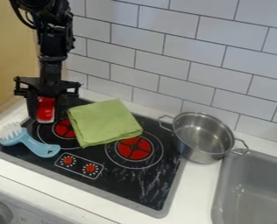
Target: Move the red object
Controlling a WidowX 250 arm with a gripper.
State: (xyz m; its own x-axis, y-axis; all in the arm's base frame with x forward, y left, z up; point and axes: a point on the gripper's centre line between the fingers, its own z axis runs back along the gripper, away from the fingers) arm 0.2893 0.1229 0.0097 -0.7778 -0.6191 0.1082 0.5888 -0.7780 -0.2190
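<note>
Red object (46,108) | gripped in claw (44,116) | upper end obscured (one finger murky against black stovetop (121,178))

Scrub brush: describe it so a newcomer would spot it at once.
Start at the black stovetop set on the white counter. On its left side as seen in the camera view, by the printed knobs, lies the scrub brush. Its light blue handle and white bristles set it apart from the flat green cloth.
</note>
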